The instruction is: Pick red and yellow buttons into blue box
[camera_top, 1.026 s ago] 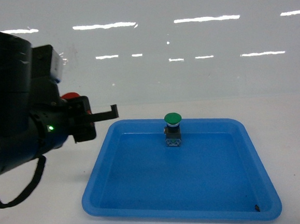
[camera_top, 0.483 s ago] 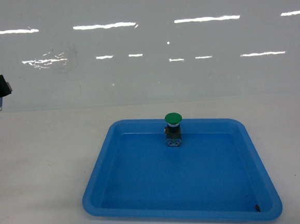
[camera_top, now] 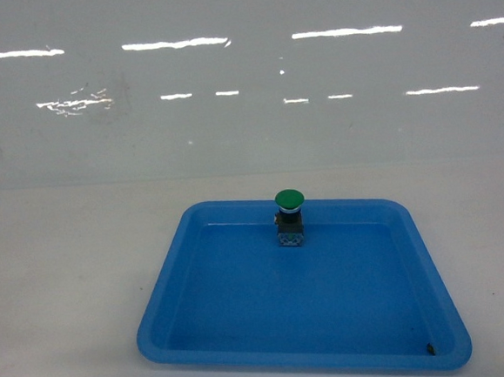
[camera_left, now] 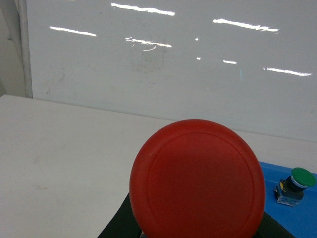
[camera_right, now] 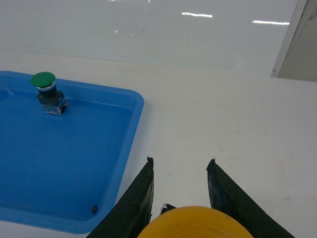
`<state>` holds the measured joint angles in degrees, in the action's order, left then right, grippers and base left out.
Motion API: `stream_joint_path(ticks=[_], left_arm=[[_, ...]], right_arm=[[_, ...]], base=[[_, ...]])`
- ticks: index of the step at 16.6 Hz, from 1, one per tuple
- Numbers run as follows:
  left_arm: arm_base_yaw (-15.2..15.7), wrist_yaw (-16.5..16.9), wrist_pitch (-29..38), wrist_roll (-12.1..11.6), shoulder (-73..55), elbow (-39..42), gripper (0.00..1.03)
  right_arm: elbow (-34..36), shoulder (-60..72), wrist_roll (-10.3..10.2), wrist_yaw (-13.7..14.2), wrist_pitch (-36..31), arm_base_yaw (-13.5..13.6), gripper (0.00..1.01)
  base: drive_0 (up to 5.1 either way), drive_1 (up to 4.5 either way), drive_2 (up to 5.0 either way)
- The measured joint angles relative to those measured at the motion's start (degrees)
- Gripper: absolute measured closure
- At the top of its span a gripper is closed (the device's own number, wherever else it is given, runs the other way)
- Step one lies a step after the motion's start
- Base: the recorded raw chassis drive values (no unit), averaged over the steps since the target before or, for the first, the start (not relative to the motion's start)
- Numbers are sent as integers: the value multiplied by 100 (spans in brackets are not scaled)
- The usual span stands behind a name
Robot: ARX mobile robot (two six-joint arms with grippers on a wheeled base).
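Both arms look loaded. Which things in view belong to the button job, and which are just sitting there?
Job:
- red button, filling the left wrist view, apparently held by the left gripper
- yellow button, between the right gripper's fingers
- shallow blue tray under the green button

Just there:
- green button, upright

The blue box is the tray.

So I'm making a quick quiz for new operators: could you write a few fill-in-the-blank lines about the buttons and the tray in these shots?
1. The only button standing in the shallow blue tray has a ____ cap.
2. The left wrist view is filled by a button whose cap is ____.
3. In the right wrist view, the cap at the bottom edge, between the dark fingers, is ____.
4. The green-capped button stands near the tray's ____ rim.

Missing words: green; red; yellow; far
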<state>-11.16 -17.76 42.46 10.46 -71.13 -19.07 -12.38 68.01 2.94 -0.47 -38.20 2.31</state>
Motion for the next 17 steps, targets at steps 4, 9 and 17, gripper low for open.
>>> stream_joint_path(ticks=[4, 9, 17], left_arm=[[17, -17, 9, 0, 0, 0, 79], [9, -2, 2, 0, 4, 0, 79], [0, 0, 9, 0, 4, 0, 79]], right_arm=[[0, 0, 0, -4, 2, 31, 72], [2, 0, 0, 2, 0, 31, 72], [2, 0, 0, 2, -2, 31, 72]], base=[[0, 0, 0], [0, 0, 0], [370, -186, -186]])
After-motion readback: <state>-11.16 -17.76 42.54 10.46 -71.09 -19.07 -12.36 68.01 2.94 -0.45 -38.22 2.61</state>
